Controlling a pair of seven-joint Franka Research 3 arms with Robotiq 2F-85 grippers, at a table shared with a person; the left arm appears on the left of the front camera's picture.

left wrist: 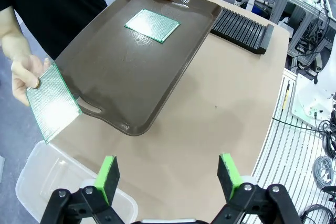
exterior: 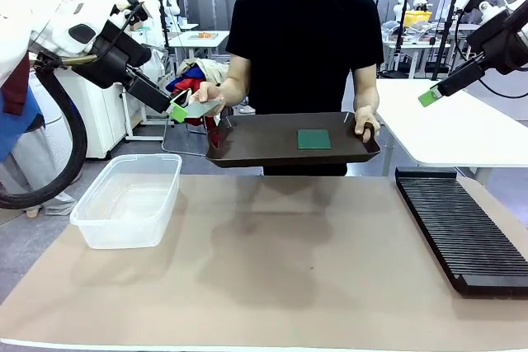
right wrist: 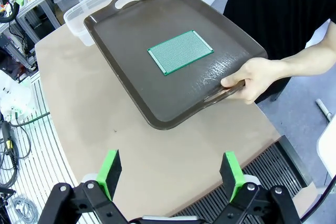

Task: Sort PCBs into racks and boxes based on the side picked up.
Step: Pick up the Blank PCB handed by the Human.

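Note:
A person across the table holds a dark brown tray (exterior: pixel 247 150) by one handle. One PCB (exterior: pixel 313 139) lies on it, dark green face up, also seen as PCB (left wrist: pixel 152 24) and PCB (right wrist: pixel 180 52). The person's other hand holds up a second PCB (left wrist: pixel 52 100), greyish face showing, beside my left gripper (exterior: pixel 177 111). That left gripper (left wrist: pixel 168 174) is open, and the board is off to one side, not between its fingers. My right gripper (exterior: pixel 429 95) hangs high at the right; the right gripper (right wrist: pixel 170 167) is open and empty above the table.
The clear box (exterior: pixel 128 199) stands empty at the table's left, below my left gripper. The black rack (exterior: pixel 462 228) lies along the right edge, its slots empty. The tray floats above the far middle. A white table (exterior: pixel 462 125) stands behind at the right.

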